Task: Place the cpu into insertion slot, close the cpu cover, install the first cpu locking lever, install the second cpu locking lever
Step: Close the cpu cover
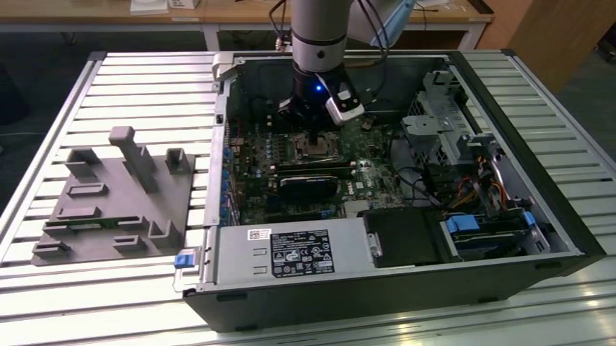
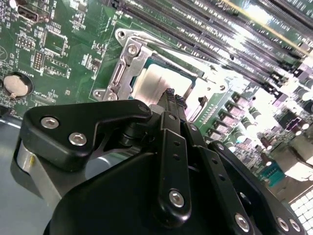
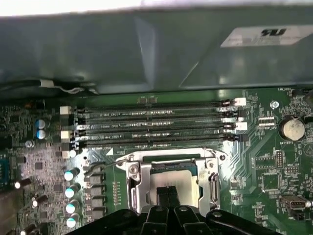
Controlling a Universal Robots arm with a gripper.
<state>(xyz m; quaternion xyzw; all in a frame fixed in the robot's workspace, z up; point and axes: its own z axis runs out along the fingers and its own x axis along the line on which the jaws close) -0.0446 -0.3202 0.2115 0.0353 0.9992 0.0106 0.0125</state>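
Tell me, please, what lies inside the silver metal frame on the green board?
The chip shows through the frame's cut-out, silvery top bare. The gripper covers part of it; the socket beneath is hidden.

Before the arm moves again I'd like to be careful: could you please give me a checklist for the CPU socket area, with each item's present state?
1. cpu sits inside the cut-out of the cpu cover: ok.
2. Cover lies flat around the chip: ok, as far as both wrist views show.
3. Locking lever latched: cannot tell.
4. gripper centred over the cpu, fingers shut: ok.
5. Fingertips touching the chip: cannot tell.
6. Memory slots apart from the gripper: ok.
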